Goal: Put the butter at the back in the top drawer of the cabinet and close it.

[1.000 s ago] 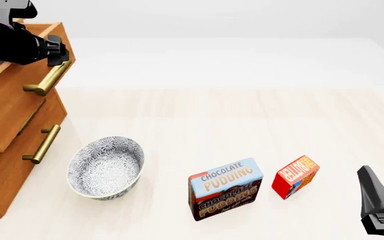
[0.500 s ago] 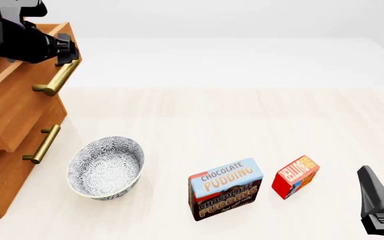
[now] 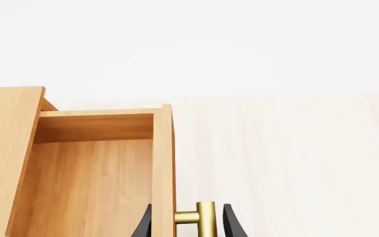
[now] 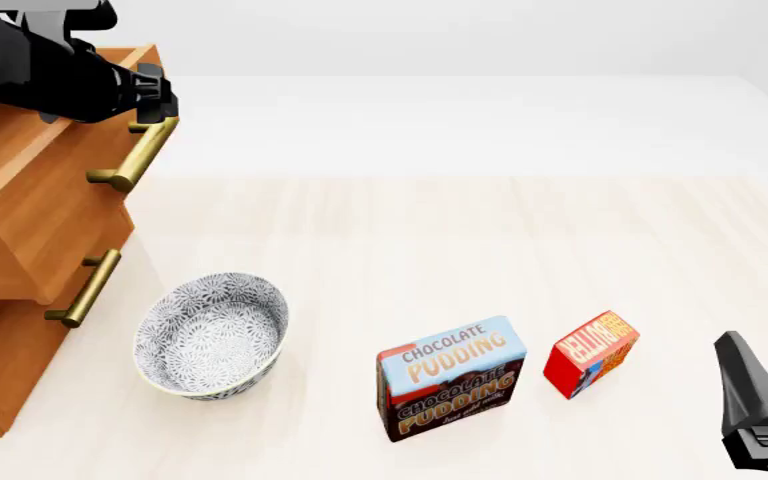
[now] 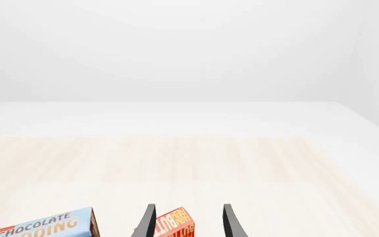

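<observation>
The butter (image 4: 592,352) is a small red box standing on the table at the near right, to the right of the pudding box; in the right wrist view it (image 5: 175,226) shows ahead between the fingers. My right gripper (image 4: 762,420) is open and empty, near of and to the right of the butter. The cabinet (image 4: 11,290) stands at the left. Its top drawer (image 4: 51,190) is pulled part way out and looks empty inside (image 3: 91,182). My left gripper (image 4: 155,95) is open, its fingers straddling the drawer front (image 3: 164,168) and the brass handle (image 3: 206,219).
A blue-and-brown Chocolate Pudding box (image 4: 451,378) stands left of the butter and also shows in the right wrist view (image 5: 41,227). A patterned grey bowl (image 4: 211,335) sits next to the cabinet's lower drawers. A lower brass handle (image 4: 84,288) sticks out toward the bowl.
The top drawer has slid further out of the cabinet, and my left gripper has moved with it, to the right in the front view. The right arm, butter, pudding box and bowl have not moved.
</observation>
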